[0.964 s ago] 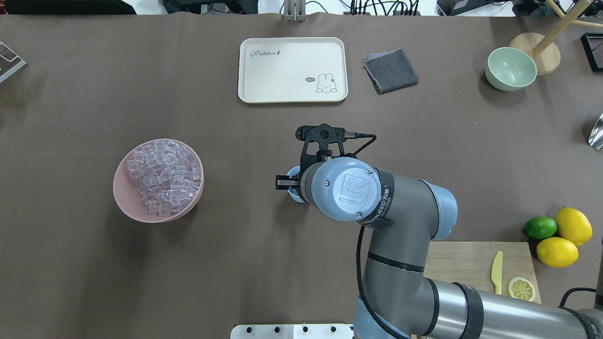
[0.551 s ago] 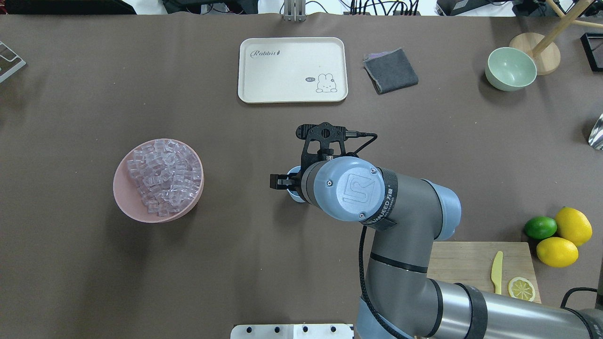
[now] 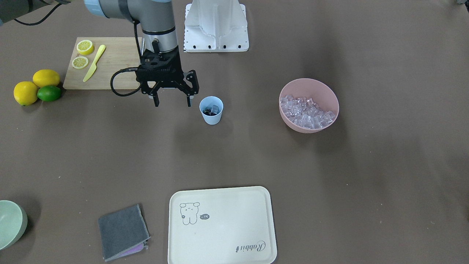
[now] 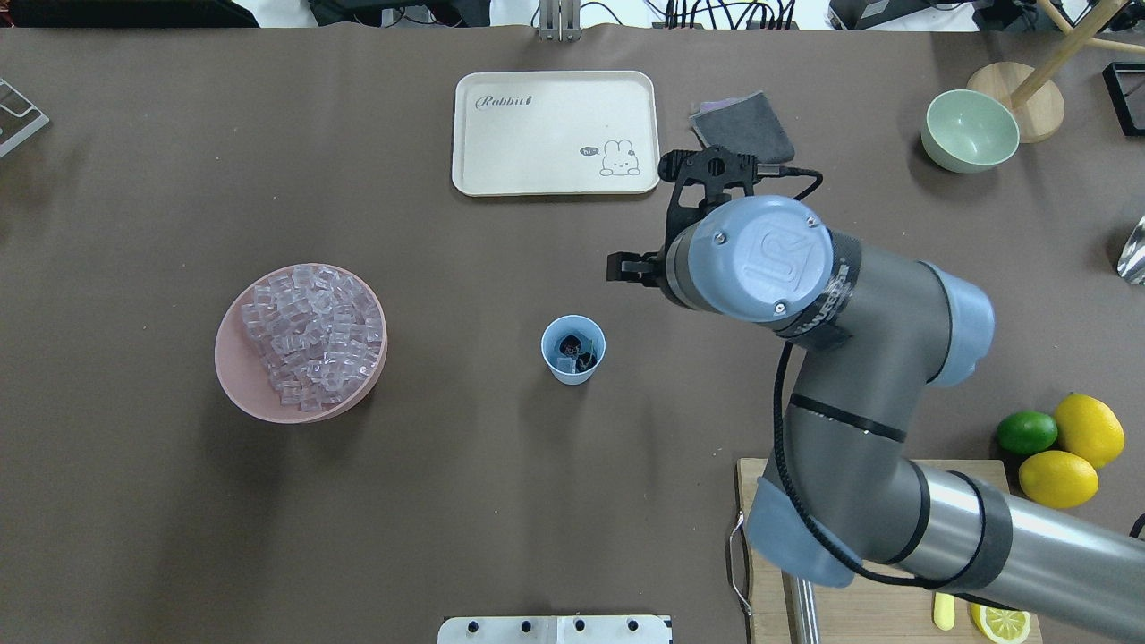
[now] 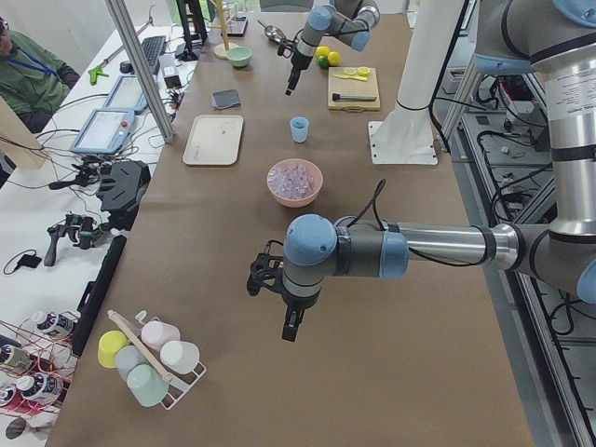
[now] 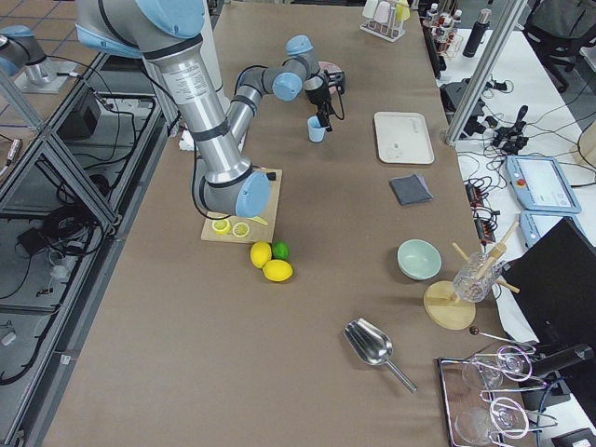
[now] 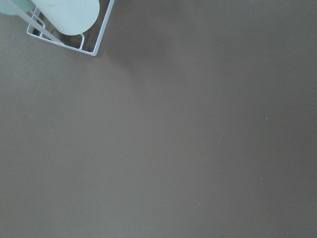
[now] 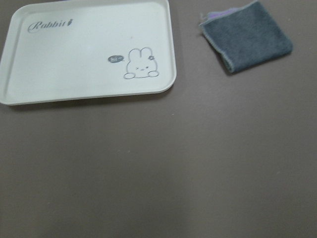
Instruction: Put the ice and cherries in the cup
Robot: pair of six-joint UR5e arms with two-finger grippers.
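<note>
The light blue cup [image 4: 572,333] [image 3: 211,116] stands upright at mid-table. Dark cherries [image 4: 584,360] [image 3: 208,111] lie inside it with a clear cube of ice [image 3: 215,109]. More ice [image 4: 309,335] [image 3: 306,112] is heaped in the pink bowl [image 4: 234,376] [image 3: 311,86] to the cup's left in the overhead view. My right gripper [image 3: 173,104] hangs open and holds nothing, above the table beside the cup, toward the tray. My left gripper [image 5: 291,326] appears only in the exterior left view, far from the cup, and I cannot tell its state.
A cream tray [image 4: 555,132] and a grey cloth [image 4: 742,134] lie at the far edge. A green bowl [image 4: 971,130], two lemons and a lime [image 4: 1060,438] sit to the right. A cutting board [image 3: 110,62] holds a knife. A cup rack [image 7: 64,25] shows under the left wrist.
My right arm has swung away from above the cup, up and toward the far right, leaving the cup uncovered with cherries and ice inside.
</note>
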